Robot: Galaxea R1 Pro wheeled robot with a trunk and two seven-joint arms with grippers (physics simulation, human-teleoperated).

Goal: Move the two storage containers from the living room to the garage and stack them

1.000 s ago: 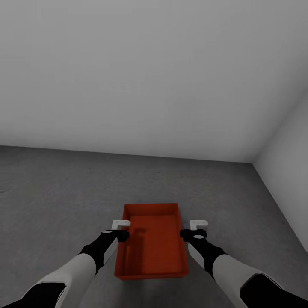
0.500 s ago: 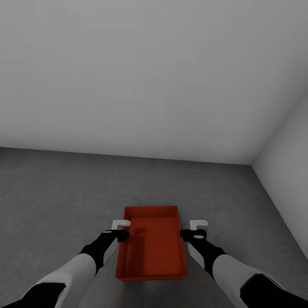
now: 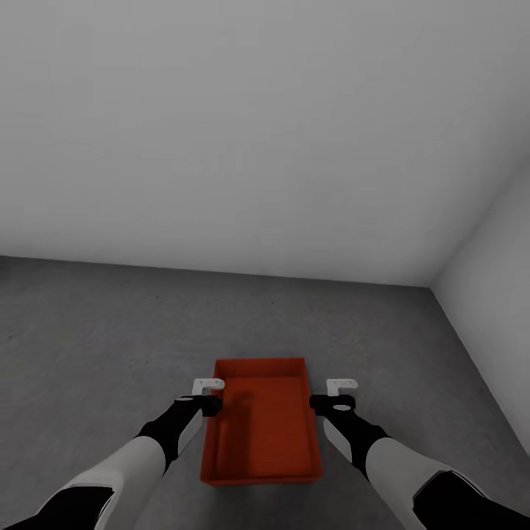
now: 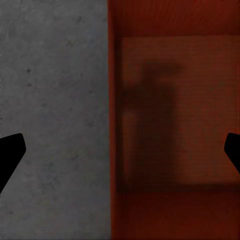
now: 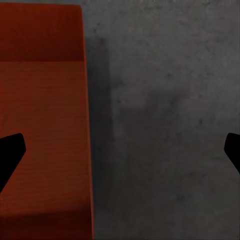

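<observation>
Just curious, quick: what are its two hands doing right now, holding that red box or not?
Left gripper: open, above the storage container's wall, holding nothing.
Right gripper: open, holding nothing.

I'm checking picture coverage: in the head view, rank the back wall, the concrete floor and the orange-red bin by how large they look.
1. Back wall, largest.
2. Concrete floor.
3. Orange-red bin, smallest, though it is nearest the camera.

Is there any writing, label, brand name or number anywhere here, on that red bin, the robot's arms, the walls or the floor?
None: no readable text shows in any view.
The storage container has plain orange-red walls, no label or mark.
The left gripper and right gripper are plain white and black, no brand or number.
The wall is bare grey-white; the floor bears only mottling.
</observation>
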